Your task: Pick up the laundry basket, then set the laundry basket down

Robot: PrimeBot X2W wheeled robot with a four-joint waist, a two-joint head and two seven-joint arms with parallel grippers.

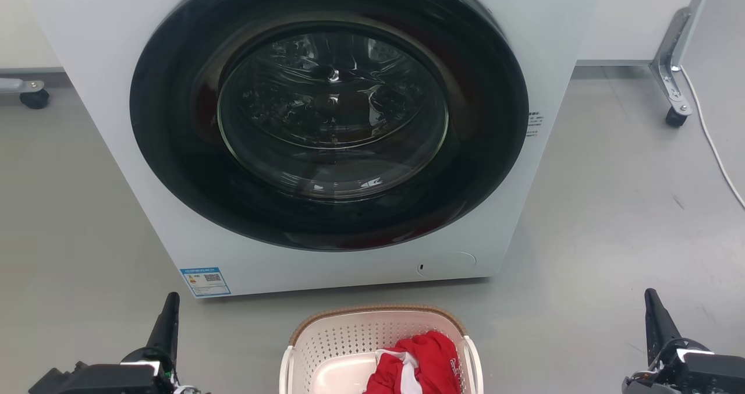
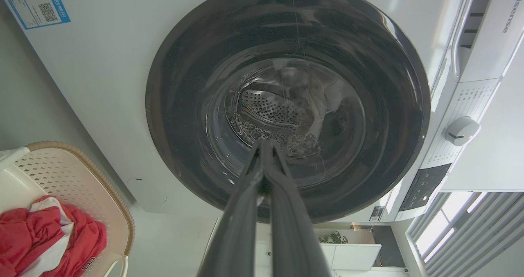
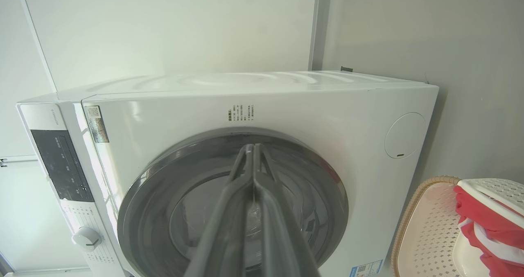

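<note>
Left gripper (image 2: 265,144) pinched together, laundry basket (image 2: 61,174), washer (image 2: 106,84) — marked Hisense

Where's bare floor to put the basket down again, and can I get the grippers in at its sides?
Bare floor lies between the laundry basket and the right gripper, and likewise toward the left gripper; both sides look passable. Tight spot: the strip between basket and washing machine. Far right, a white cable crosses the floor.
</note>
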